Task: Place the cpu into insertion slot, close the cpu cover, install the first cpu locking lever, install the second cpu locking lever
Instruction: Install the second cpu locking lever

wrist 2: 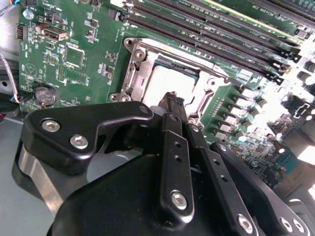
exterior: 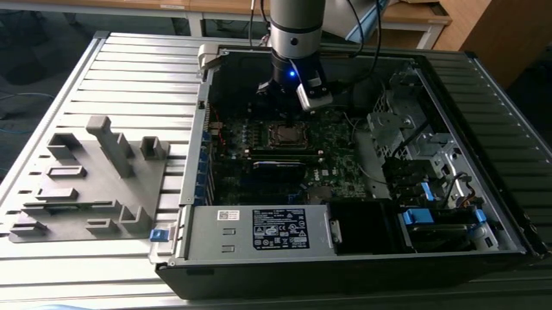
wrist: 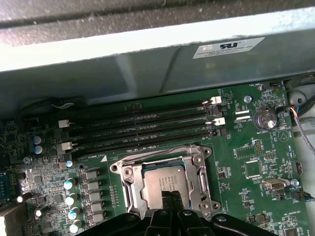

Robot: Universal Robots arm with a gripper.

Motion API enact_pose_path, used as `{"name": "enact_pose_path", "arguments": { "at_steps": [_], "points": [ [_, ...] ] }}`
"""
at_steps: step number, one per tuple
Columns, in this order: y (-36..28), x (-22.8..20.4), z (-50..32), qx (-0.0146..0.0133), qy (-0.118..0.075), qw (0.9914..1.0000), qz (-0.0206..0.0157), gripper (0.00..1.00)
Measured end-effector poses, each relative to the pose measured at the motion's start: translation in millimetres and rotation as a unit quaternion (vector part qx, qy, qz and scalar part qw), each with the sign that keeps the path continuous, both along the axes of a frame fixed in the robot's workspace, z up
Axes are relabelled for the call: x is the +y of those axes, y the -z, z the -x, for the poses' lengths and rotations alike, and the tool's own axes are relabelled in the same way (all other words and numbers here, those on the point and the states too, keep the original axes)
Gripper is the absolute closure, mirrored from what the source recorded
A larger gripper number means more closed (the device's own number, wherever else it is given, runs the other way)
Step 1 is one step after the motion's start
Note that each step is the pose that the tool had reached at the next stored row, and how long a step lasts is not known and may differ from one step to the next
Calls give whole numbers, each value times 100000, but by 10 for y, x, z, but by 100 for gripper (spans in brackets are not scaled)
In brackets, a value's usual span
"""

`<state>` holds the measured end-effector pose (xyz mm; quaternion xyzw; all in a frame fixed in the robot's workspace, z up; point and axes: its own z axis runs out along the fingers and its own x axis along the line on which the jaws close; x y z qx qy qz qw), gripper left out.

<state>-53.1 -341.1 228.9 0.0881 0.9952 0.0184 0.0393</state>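
One silver-grey square, the cpu (wrist: 165, 183), lies flat in the insertion slot (wrist: 129, 195), with the thin metal cpu cover (wrist: 197, 183) framing it, on the green circuit board (wrist: 256, 167). My hand (wrist 2: 173, 102) hangs just above the chip's edge, its slim black fingers (wrist 2: 170, 120) pressed together and gripping nothing. Long dark memory slots (wrist: 147, 129) run in rows beside the socket, and a round coin battery (wrist: 266, 118) sits near them. In the exterior view, my arm (exterior: 296, 26) reaches down into the open black computer case (exterior: 345, 258), which rests on a ribbed grey metal tabletop (exterior: 129, 77) beside a grey moulded fixture (exterior: 86, 187). Wooden desks (exterior: 414, 13) stand behind.
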Motion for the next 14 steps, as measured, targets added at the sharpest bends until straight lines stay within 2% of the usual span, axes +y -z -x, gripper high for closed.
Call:
{"name": "enact_pose_path", "arguments": {
  "at_steps": [2,3,4,5,6,8,9,14],
  "points": [
    [0,0,0,25,-2,100000,2,89],
    [-1,0,-1,144,-9,100000,8,89],
    [0,0,-2,473,-11,99999,10,89],
    [0,0,-3,848,-4,99996,10,89],
    [1,0,-5,1353,-5,99991,0,89],
    [2,0,-10,2805,1,99961,-1,89],
    [2,0,-10,3244,2,99947,5,89],
    [2,0,-10,3299,1,99946,4,89]
  ]
}}
